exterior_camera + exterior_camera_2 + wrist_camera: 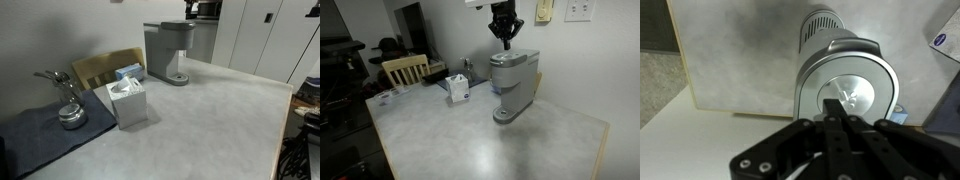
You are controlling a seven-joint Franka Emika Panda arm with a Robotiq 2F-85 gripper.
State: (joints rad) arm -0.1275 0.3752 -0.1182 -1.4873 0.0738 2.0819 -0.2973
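Nothing gripped: holding the fingers (832,125) clenched tip to tip, empty, in the lower middle of the wrist view. Hanging with the gripper (505,44) near the top of an exterior view, right of centre, straight above the grey coffee maker (515,82) and close over its lid. Looks just apart from it rather than touching, though hard to say for certain at this size.

Looking down, in the wrist view, on that machine's round silvery top, which fills the middle of the frame, with the shut tips laid across the lower part of the circle. Standing on the pale counter (490,145), toward the back wall.

Judged as a poise over the lid: shut tips suit a press or a push, not a grasp. By that reading, calls next for a slow, straight descent, with the tips kept centred on the lid and off its rim, since they could slide off smooth plastic. Calls also for light force, so as not to shove the machine along the counter.

Elsewhere: a white tissue box (128,100) left of centre, well apart from the coffee maker; behind it a wooden chair (105,66); at lower left a dark cloth (40,140) bearing a shiny metal vessel (70,112).
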